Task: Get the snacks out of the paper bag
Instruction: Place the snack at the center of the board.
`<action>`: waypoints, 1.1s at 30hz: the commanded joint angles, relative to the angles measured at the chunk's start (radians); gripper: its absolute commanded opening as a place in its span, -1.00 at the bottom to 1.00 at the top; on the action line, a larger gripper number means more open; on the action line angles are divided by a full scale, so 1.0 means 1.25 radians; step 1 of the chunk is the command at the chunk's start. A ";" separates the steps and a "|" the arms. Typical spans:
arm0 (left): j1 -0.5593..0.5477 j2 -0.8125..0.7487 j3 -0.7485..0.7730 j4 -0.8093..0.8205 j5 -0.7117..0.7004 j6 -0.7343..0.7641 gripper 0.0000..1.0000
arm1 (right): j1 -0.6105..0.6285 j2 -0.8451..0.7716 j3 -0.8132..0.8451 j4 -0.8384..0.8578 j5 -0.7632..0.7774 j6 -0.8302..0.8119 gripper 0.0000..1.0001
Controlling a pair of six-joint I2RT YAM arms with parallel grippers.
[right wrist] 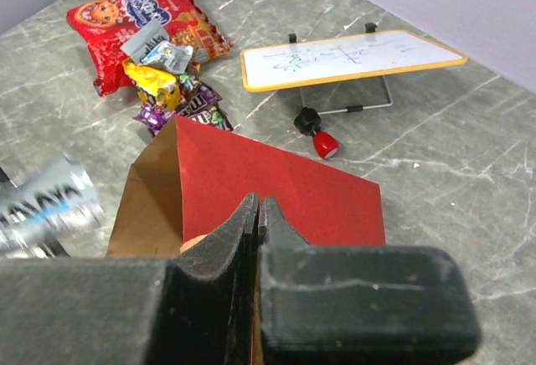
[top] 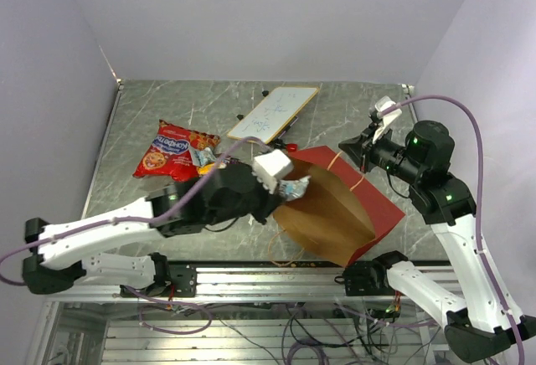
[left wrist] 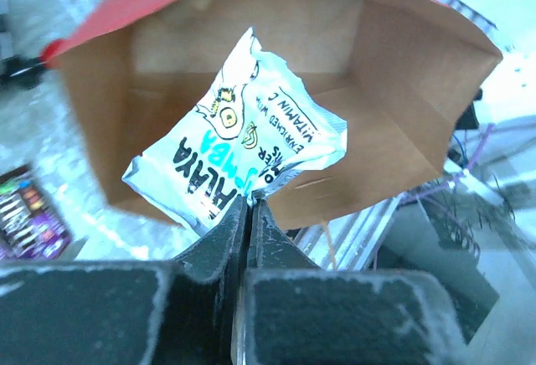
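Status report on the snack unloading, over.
Left gripper shut on light blue packet, at the paper bag mouth. Right gripper shut at the bag's upper edge. Red chip bag already out. Nothing blocking.

light blue packet (right wrist: 46, 206) blurred, purple packet (left wrist: 29, 214) cropped

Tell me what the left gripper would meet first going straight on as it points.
Likely the inner wall of the paper bag: the left gripper, shut on the light blue packet, points into its open mouth. Depth unclear.

paper bag (top: 331, 206): on side, open | light blue packet (left wrist: 243, 147): at its mouth | chip bag (top: 172, 149), other packets (right wrist: 172, 89): outside
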 commanded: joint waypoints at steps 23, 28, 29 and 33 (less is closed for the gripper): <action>0.689 0.155 0.060 -0.246 -0.225 -0.106 -0.86 | 0.002 0.071 0.083 -0.040 -0.012 -0.083 -1.00; 0.793 0.231 0.040 -0.197 -0.148 -0.095 -0.86 | 0.002 0.089 0.111 -0.051 -0.013 -0.110 -1.00; 0.798 0.244 0.034 -0.192 -0.149 -0.097 -0.86 | 0.003 0.093 0.115 -0.055 -0.013 -0.119 -1.00; 0.841 0.282 0.008 -0.180 -0.093 -0.116 -0.84 | 0.002 0.100 0.121 -0.058 -0.016 -0.143 -1.00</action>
